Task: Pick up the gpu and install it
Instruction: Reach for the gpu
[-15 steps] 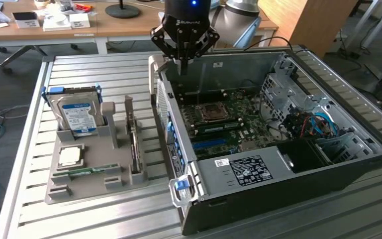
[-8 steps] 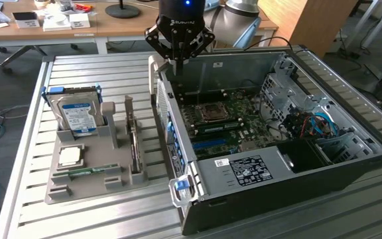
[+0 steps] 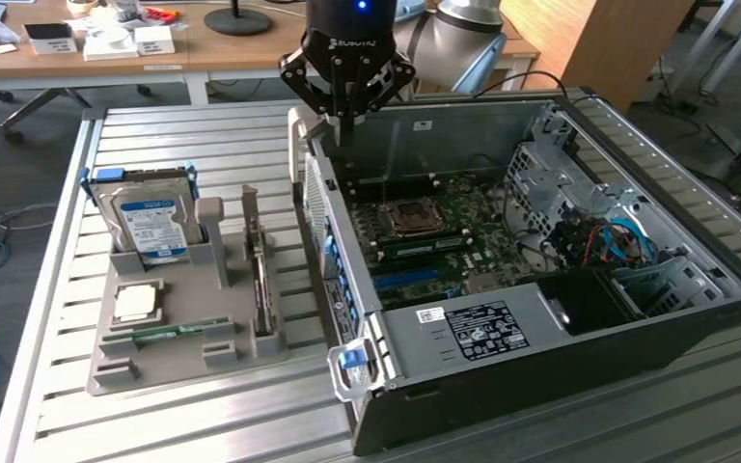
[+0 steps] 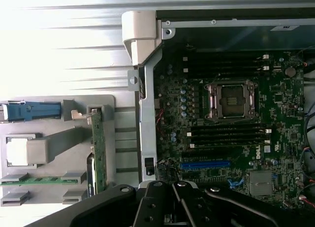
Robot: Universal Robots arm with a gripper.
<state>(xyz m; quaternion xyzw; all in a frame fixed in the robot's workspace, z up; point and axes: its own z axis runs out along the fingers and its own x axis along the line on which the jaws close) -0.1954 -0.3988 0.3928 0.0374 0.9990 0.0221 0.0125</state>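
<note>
Pickup seems unstarted: the end effector (image 3: 343,125), pressed together and empty, hangs upper centre over the case (image 3: 577,371), the gpu (image 3: 258,265) standing edgewise in the holder (image 3: 178,359) left of centre; grasping needs it spread.

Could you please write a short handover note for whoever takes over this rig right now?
The gripper: fingers shut, holding nothing, above the open computer case at its edge on the holder's side.
The gpu: standing on edge in the grey holder beside the case, not gripped.
Done: nothing of the job shows as done; the motherboard's blue slot is empty.
Left: the gpu is not yet picked up or installed.
</note>
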